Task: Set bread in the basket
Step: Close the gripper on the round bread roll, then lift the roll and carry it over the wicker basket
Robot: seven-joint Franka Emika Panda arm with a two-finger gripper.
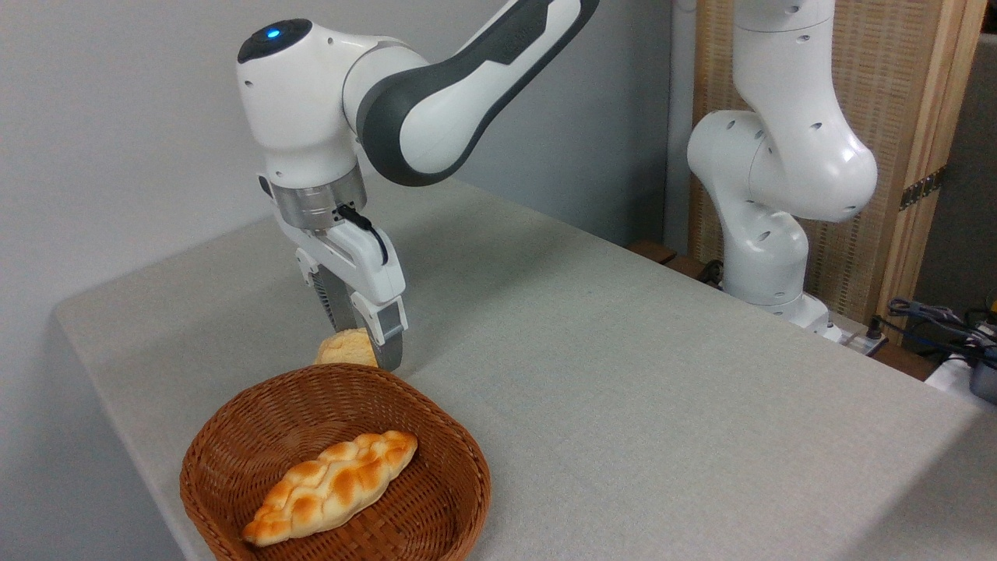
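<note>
Hand: the hand points down at the far rim of the basket, its two fingers standing either side of the bread but still open, so it is not yet clamped on the bun.

Bread: the bread sits between the fingers, only its pale side and a bit of its top showing; the basket rim hides its underside, so I cannot tell whether it rests on the desk.

Basket: the basket lies just in front of and below the hand, on the desk, its far rim right under the fingertips.

Loaf: a long braided loaf lies inside the basket, in front of the hand and well below it, taking up the middle of the floor.

Desk: the desk stretches bare to the right of the hand.

Done so far: the bun is not yet gripped, but it is already beside the basket.

Left to do: to my eye the bun is behind the rim, not over the bowl; it has yet to be gripped, lifted clear, brought forward and let go.

Room: there looks to be space on either side of the loaf.
</note>
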